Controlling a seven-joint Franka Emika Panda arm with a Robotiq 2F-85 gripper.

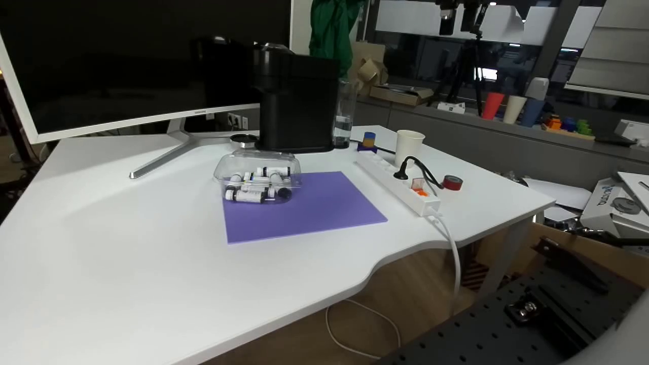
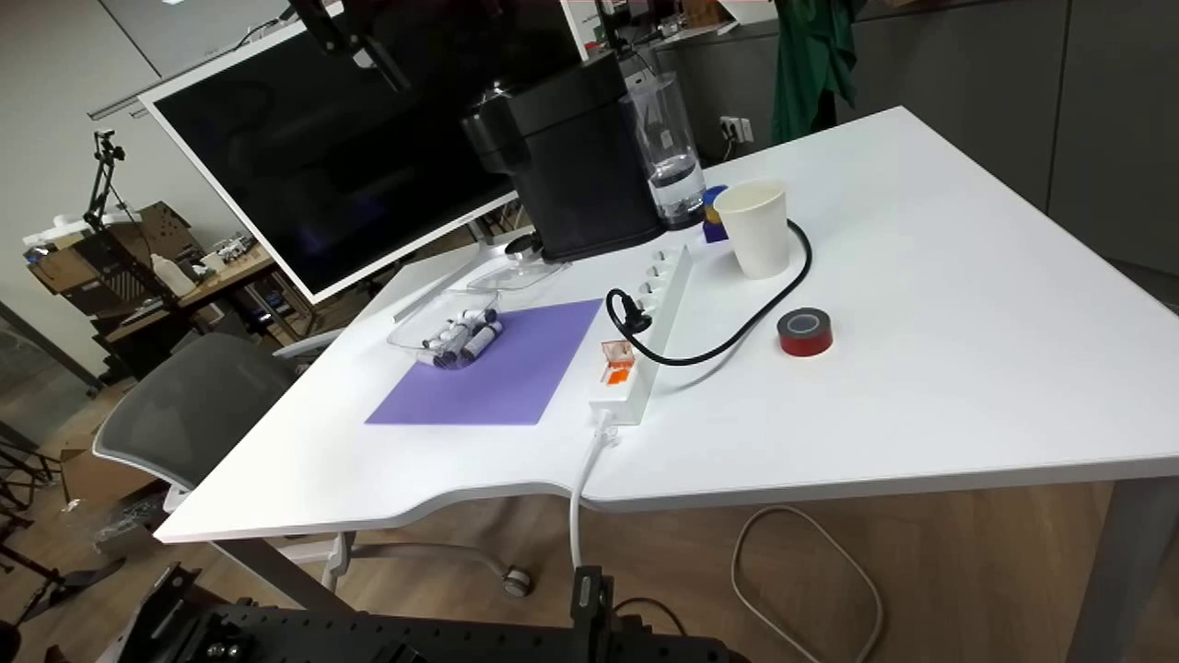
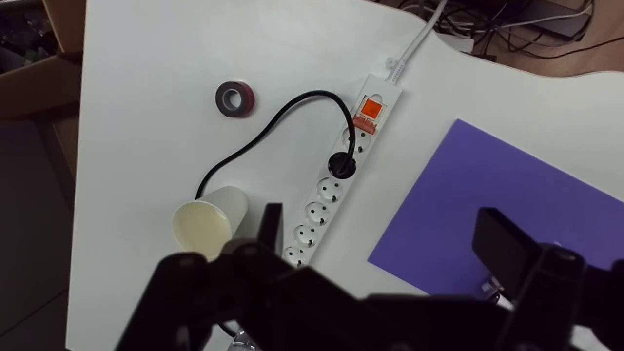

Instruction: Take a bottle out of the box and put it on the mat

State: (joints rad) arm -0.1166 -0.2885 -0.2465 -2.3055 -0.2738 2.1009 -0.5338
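Observation:
The clear plastic box (image 1: 248,161) stands over a corner of the purple mat (image 1: 309,210) and holds several small bottles. The front bottle (image 1: 245,196) is whitish with a dark end; the bottles also show as a pile in an exterior view (image 2: 461,339). My gripper (image 3: 380,209) is open and empty in the wrist view, high above the table. Its fingers frame the power strip side and the mat (image 3: 468,195). One finger covers most of the box; only a bottle end (image 3: 502,300) shows beside it. Dark parts (image 2: 368,51) at an exterior view's top edge may be the gripper.
A white power strip (image 1: 390,182) with a black plug lies beside the mat. A paper cup (image 1: 407,144) and a red tape roll (image 1: 453,182) stand beyond it. A black machine (image 1: 299,101), a clear water container (image 1: 343,114) and a large monitor (image 1: 142,61) stand at the back.

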